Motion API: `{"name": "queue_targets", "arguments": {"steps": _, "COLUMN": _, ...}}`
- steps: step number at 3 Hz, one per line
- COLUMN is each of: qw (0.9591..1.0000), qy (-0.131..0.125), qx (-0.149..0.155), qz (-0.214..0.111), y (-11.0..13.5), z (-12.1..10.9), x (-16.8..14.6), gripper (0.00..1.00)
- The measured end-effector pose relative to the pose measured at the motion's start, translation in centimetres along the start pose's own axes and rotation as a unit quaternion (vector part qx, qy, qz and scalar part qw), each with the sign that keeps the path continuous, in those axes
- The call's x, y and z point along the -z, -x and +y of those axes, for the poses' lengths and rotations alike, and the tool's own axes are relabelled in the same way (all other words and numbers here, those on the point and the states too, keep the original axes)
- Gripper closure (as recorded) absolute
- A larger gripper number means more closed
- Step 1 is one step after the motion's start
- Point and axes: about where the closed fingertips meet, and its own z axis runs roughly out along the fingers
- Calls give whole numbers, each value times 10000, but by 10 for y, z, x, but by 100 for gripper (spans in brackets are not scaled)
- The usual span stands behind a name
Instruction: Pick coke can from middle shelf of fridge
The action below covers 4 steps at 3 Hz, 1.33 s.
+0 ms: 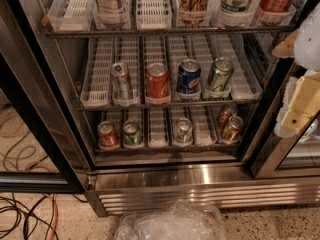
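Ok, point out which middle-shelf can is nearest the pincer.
The green-and-silver can, rightmost of the four in that row; the pincer hangs at the view's right edge. The red coke can sits two places further left.

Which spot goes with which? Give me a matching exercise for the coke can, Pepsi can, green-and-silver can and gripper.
Column 1
1. coke can
2. blue Pepsi can
3. green-and-silver can
4. gripper

Column 2
A. rightmost can on the middle shelf
B. at the right edge of the view, about level with the middle shelf, apart from every can
C. second can from the left on the middle shelf
D. between the red can and the green-and-silver one

Pairs: 1-C, 2-D, 3-A, 4-B
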Motion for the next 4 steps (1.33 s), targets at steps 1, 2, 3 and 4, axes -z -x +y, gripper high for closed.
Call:
{"name": "queue_targets", "arguments": {"steps": 1, "qw": 10000, "qy": 0, "qx": 0, "qz": -1, "y": 0, "z": 0, "x": 0, "gripper": 0}}
{"name": "queue_targets", "arguments": {"steps": 2, "qw": 9994, "qy": -16, "qx": -36, "qz": -346, "y": 16, "z": 2, "x": -2, "gripper": 0}}
{"name": "queue_targets", "arguments": {"steps": 3, "qw": 9946, "qy": -29, "qx": -96, "qz": -1030, "y": 54, "z": 18, "x": -8, "gripper": 0}}
{"name": "queue_targets", "arguments": {"steps": 4, "qw": 9849, "qy": 110, "qx": -330, "qz": -1695, "y": 92, "z": 31, "x": -24, "gripper": 0}}
